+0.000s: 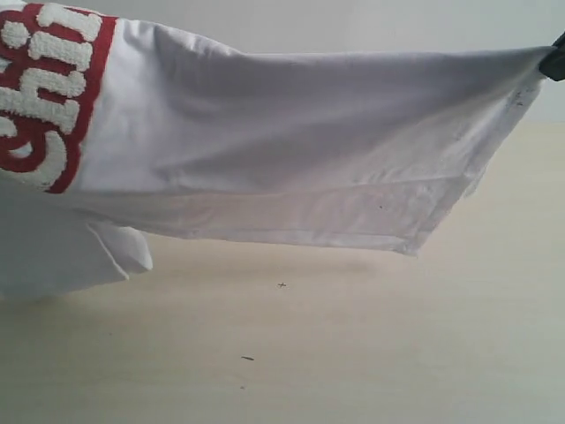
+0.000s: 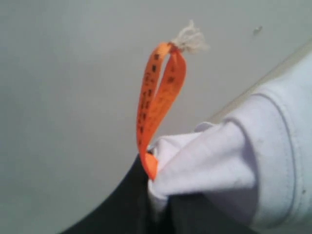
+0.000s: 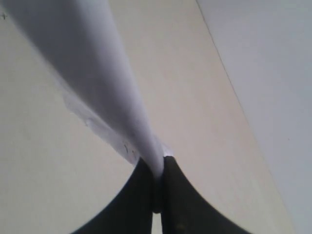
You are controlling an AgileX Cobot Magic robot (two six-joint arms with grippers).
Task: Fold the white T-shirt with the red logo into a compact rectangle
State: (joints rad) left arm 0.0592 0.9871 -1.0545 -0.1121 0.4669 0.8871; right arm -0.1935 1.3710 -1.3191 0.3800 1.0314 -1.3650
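Note:
The white T-shirt (image 1: pixel 291 141) hangs stretched in the air above the table, its hem drooping along the lower edge. The red logo (image 1: pixel 44 88) with fuzzy white letters shows at the upper left of the exterior view. My right gripper (image 1: pixel 554 60) pinches the shirt's far right corner at that view's edge; in the right wrist view it (image 3: pixel 157 168) is shut on a taut band of the shirt (image 3: pixel 97 78). My left gripper (image 2: pixel 158 187) is shut on bunched neck cloth (image 2: pixel 219 156), with the orange tag (image 2: pixel 158 97) sticking up beside it. The left gripper is out of the exterior view.
A pale wooden table (image 1: pixel 353 344) lies under the hanging shirt, with a small dark speck (image 1: pixel 247 358) on it. A plain grey wall (image 1: pixel 353 22) stands behind. A loose sleeve (image 1: pixel 106 252) droops at the lower left.

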